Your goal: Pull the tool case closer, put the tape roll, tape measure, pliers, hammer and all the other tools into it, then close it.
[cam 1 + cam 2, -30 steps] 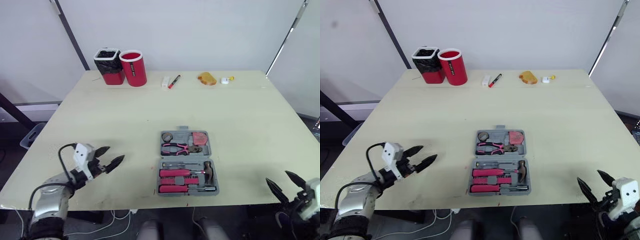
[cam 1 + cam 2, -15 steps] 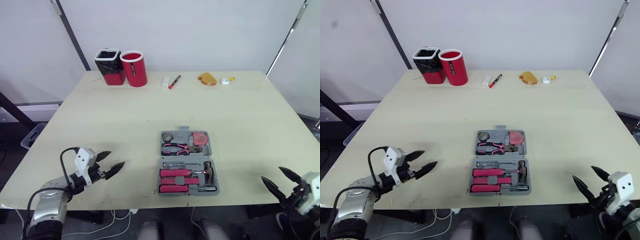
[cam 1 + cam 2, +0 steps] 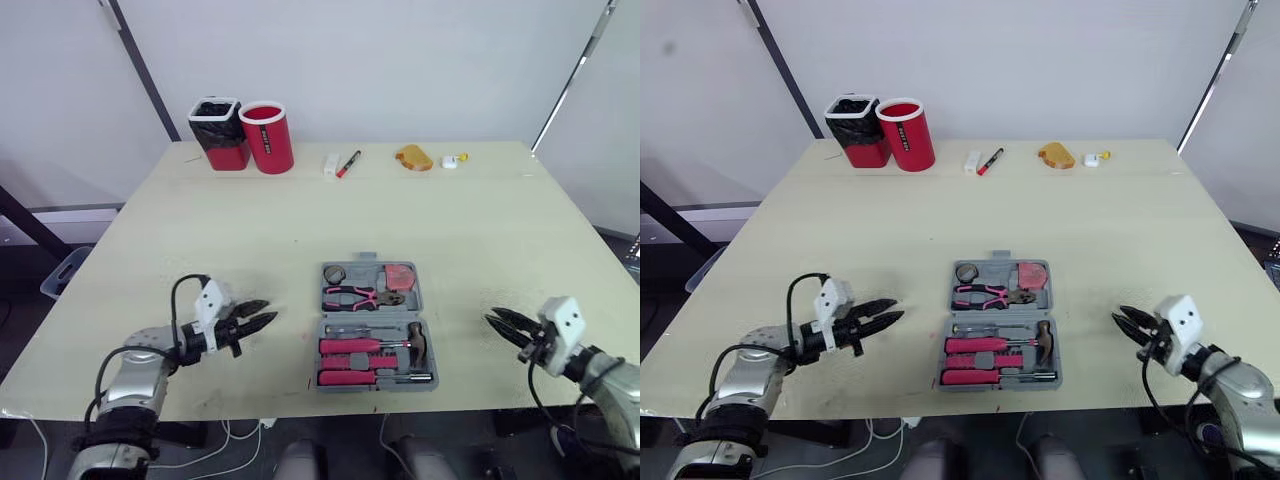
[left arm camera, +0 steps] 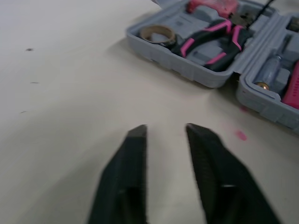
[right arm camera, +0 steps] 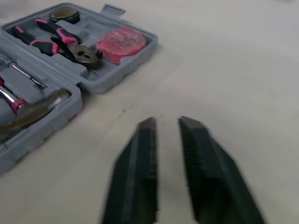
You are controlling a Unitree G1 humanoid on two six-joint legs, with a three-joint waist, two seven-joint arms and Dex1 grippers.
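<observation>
Table: tool case open, tools inside; left gripper, right gripper flank it, slightly parted, empty.

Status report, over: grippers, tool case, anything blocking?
Left gripper, right gripper slightly parted, empty, flanking grey plastic tool case. Case open, tools inside. Red cylindrical cup far back, not obstructing.

Bare desk lies clear between my left pincer and the tool case, likewise toward my right pincer.
</observation>
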